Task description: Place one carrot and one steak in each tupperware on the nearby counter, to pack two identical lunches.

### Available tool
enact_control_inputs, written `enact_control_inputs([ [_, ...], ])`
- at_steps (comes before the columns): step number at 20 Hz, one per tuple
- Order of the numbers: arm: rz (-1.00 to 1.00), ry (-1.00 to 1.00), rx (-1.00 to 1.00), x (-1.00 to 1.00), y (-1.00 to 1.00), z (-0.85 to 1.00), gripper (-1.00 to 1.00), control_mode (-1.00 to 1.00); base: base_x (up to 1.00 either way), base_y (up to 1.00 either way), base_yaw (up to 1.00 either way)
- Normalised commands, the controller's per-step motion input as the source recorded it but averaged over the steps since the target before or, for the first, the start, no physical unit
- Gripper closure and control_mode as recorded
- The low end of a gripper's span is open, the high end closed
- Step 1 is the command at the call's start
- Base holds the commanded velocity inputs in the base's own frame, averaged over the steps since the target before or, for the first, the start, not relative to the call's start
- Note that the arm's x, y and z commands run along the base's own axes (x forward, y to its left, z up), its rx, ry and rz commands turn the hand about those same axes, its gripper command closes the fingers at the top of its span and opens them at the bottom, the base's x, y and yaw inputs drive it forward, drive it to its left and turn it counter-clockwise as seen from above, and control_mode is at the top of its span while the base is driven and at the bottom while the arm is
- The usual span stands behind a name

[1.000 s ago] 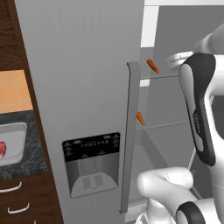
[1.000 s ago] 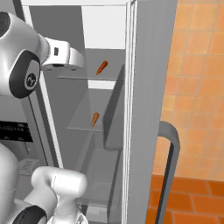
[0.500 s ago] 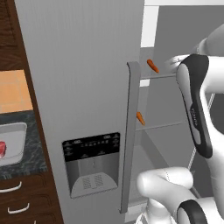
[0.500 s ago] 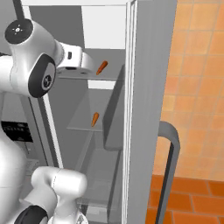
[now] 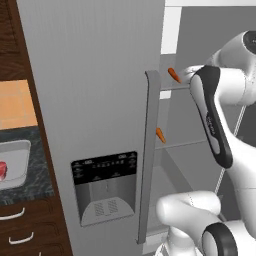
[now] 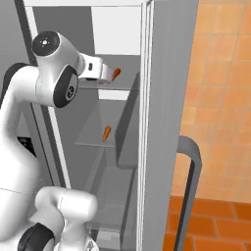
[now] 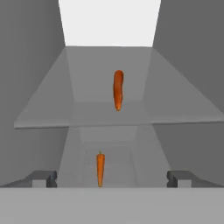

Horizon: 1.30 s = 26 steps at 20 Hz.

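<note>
Left to right we see: steak (image 5: 2,170) in tupperware (image 5: 17,162) on counter (image 5: 30,187); fridge door (image 5: 95,100); upper carrot (image 5: 173,75) and lower carrot (image 5: 160,135) on glass shelves; gripper (image 7: 112,178) released, empty, near upper carrot.

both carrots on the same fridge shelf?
No. In the hand view one carrot lies on the upper glass shelf and the other carrot lies on the shelf below it.

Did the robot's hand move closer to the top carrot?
Yes. The gripper has reached further into the fridge, along the upper shelf, toward the top carrot, which stayed put.
</note>
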Motion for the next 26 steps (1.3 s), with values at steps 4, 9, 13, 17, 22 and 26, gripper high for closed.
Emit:
enact_control_inputs([
  [4, 0.0, 0.08, 0.01, 0.74, 0.0, -0.07, -1.0, -1.0, 0.0, 0.0, 0.0],
  [9, 0.0, 0.13, 0.0, 0.64, -0.11, 0.0, -1.0, -1.0, 0.0, 0.0, 0.0],
  [13, 0.02, 0.02, 0.0, 0.43, -0.06, -0.08, -1.0, -1.0, 0.0, 0.0, 0.0],
  [17, 0.04, 0.0, 0.0, 0.42, 0.0, -0.31, -1.0, -1.0, 0.0, 0.0, 0.0],
  [22, 0.03, 0.0, 0.0, 0.49, 0.0, -0.33, -1.0, -1.0, 0.0, 0.0, 0.0],
  [26, 0.0, -0.01, -0.01, 0.41, -0.01, -0.14, -1.0, -1.0, 0.0, 0.0, 0.0],
])
